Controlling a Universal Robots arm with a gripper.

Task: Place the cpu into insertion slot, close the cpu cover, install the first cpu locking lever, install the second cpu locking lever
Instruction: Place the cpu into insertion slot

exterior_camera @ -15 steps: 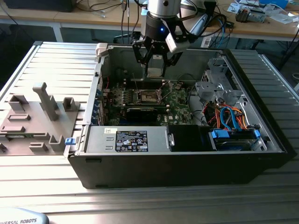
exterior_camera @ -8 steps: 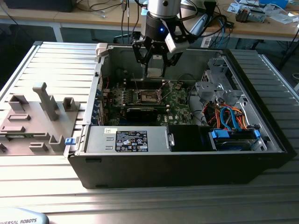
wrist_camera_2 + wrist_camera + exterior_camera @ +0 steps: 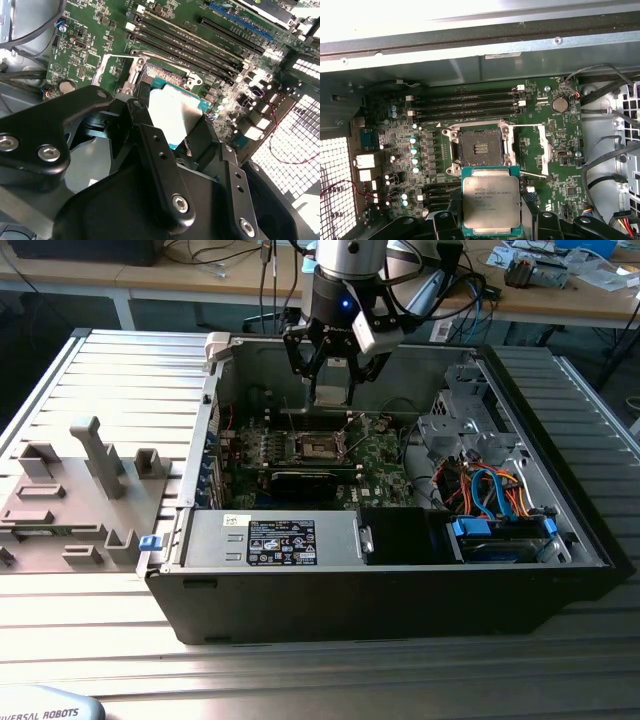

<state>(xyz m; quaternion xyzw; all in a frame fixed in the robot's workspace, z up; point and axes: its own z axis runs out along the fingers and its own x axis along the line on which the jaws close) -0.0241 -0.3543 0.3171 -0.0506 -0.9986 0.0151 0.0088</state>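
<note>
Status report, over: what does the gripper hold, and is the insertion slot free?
The gripper: jaws shut on the cpu, held above the board. The insertion slot empty, the cpu cover swung open beside it. Nothing seen across the slot.

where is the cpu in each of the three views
exterior view: the cpu hangs in the gripper above the green board inside the open computer case.
second wrist view: the cpu is clamped in the black gripper, and it partly hides the socket behind it.
first wrist view: the cpu is held with its metal top in view, next to the empty socket and not yet in it.
shared landmark: the square socket.
</note>
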